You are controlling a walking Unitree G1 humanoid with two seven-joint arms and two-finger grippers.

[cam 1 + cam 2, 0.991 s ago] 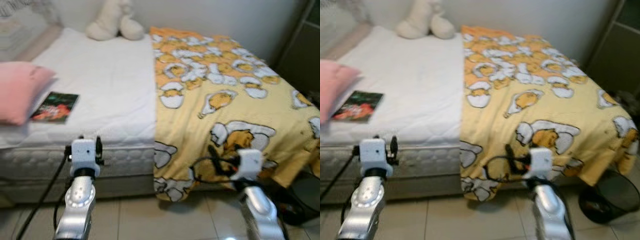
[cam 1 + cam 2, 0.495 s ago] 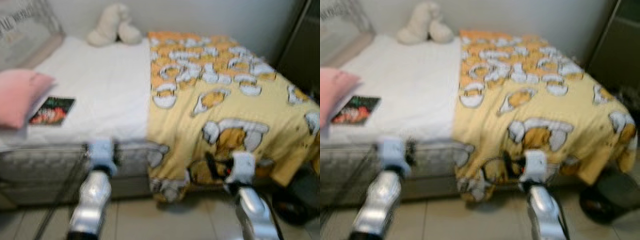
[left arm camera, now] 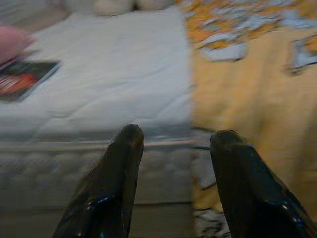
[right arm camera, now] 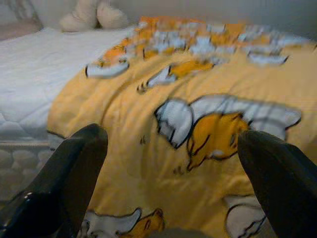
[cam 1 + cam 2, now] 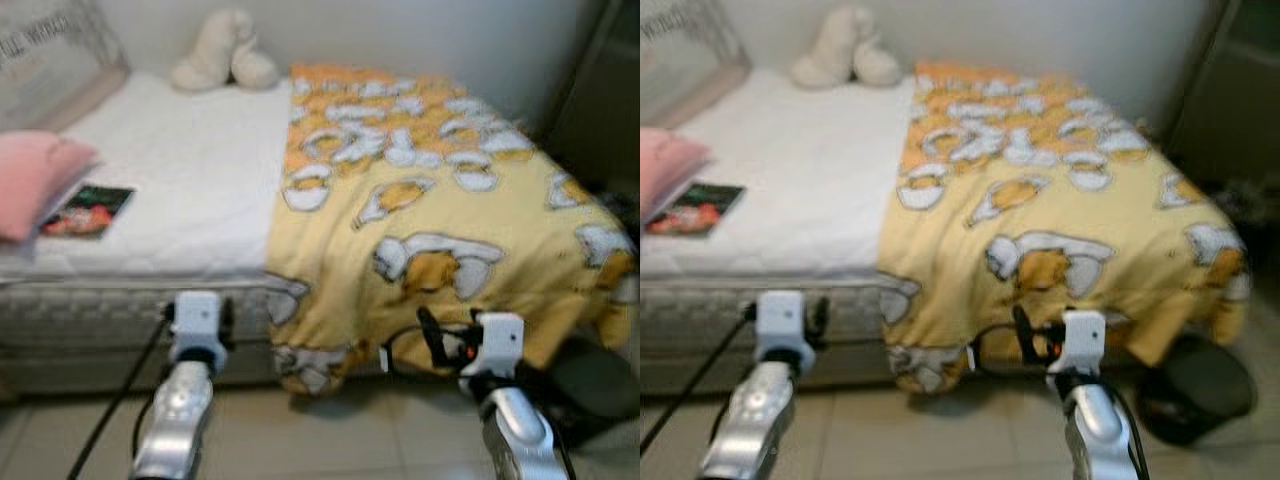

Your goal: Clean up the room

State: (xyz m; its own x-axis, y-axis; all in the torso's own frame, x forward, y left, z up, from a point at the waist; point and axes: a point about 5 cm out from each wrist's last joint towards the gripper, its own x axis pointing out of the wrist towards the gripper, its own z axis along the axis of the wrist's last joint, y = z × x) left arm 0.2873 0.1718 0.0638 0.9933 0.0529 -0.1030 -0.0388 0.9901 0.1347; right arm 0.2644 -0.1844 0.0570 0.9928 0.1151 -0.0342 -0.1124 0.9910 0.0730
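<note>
Facing the bed (image 5: pixel 190 170), both arms hang short of its near edge: the left end effector (image 3: pixel 176 141) and right end effector (image 4: pixel 171 141) are released, empty. Next likely: grasp the yellow blanket (image 5: pixel 440 200) spread over the bed's right half.

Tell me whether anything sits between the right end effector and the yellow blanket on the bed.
Nothing visible does. The right end effector is open and aimed straight at the yellow blanket, with bare fabric in the gap between its fingers. The left end effector, also open, faces the mattress edge where blanket meets white sheet.
</note>
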